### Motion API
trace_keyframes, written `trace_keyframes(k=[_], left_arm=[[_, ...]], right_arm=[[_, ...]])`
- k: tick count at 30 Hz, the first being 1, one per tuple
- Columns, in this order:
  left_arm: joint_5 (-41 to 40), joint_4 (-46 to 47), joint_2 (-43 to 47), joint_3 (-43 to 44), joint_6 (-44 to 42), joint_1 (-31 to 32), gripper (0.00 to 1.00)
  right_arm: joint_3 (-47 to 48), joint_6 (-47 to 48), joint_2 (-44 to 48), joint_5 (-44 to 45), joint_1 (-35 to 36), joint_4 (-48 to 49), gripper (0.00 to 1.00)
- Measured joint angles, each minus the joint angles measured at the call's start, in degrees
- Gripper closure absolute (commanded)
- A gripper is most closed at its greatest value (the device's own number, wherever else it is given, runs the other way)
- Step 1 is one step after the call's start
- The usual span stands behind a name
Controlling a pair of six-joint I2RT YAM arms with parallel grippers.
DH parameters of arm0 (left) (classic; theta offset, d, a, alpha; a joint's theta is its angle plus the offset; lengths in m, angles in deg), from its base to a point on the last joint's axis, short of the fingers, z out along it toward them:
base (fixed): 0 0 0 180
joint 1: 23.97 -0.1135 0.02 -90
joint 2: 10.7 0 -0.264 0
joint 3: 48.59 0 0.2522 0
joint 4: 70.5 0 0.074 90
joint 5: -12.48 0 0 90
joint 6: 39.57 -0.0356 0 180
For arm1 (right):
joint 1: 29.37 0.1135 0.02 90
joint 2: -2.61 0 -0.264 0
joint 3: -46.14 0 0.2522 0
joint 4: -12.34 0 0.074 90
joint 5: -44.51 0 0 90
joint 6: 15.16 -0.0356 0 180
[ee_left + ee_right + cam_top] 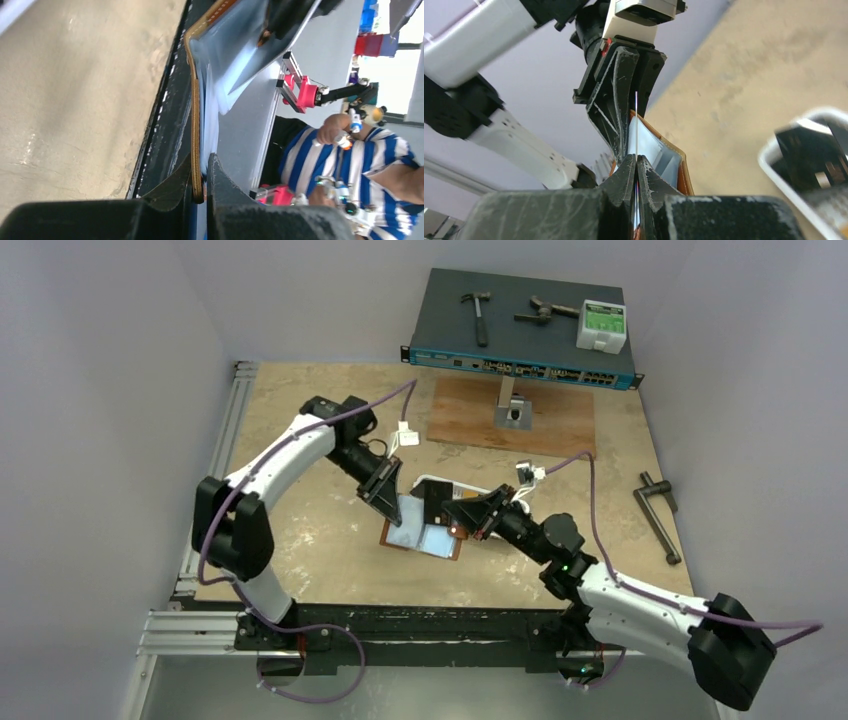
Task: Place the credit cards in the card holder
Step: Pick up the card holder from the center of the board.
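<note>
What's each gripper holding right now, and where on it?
Left gripper pinches the card holder by its brown stitched edge. Right gripper pinches a card, seen edge-on, by its near end.

Tan table (310,570) carries a wooden board (470,415), perhaps a clamp (657,515).

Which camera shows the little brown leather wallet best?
The top camera: the brown leather wallet is spread open there, pale blue inside. The left wrist view shows its stitched edge and part of its pale blue inside close up, and the right wrist view shows just a slice.
</note>
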Motion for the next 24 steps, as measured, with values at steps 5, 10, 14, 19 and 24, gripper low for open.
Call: trace_keyframes(k=[5,10,14,19,24], left_arm=[[0.5,-5.4,6.6,13.2,0.2,-0.8,1.00],[-2.2,-5.6,12.9,23.8,2.1,-1.1,1.00],[-5.6,-6.0,15.9,31.9,2.5,-1.4,1.00],[-10.1,-4.7,19.5,39.9,3.6,-2.2,1.00],[-13.1,-2.3,26.5,38.3,5.6,-2.3,1.00]], right_arm=[[9.0,3.9,3.0,0.9,0.0,-2.3,1.00],[19.2,8.8,3.1,2.8,0.8,-8.4,1.00],[26.3,13.2,1.5,4.1,2.9,-10.9,1.00],[30.6,16.1,-0.9,4.0,4.2,-10.6,1.00],[33.2,17.2,-2.7,4.0,6.5,-10.1,1.00]])
